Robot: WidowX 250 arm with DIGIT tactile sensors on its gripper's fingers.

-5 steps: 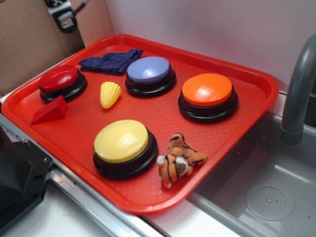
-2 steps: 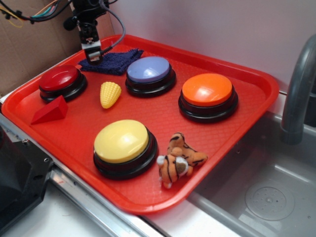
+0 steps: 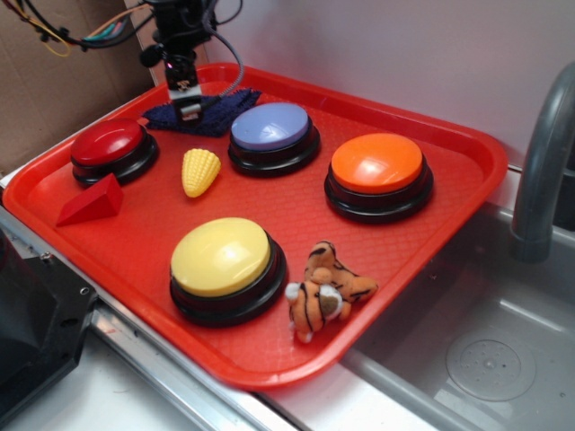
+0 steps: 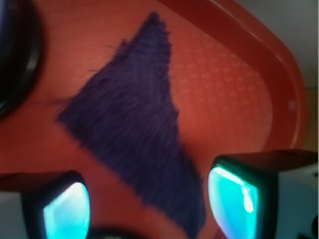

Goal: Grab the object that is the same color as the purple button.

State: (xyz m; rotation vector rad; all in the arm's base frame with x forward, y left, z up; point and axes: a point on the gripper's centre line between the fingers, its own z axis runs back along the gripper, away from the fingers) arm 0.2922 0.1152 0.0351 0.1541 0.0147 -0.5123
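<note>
Lying between pincer (image 4: pixel 149 201) fingers: rag (image 4: pixel 134 134)

arm upper part cut off by top edge in exterior view. gripper (image 3: pixel 189 106) covers middle of rag (image 3: pixel 220 109); contact with rag too small to tell there. faucet (image 3: pixel 544 171) cut off by right edge. wrist view blurred: rag (image 4: pixel 134 129) near corner runs out at bottom edge, fingers (image 4: pixel 234 196) cut off at bottom, purple button (image 4: pixel 12 55) only dark sliver at left edge. tray rim (image 4: pixel 259 55) soft, out of focus.
</note>
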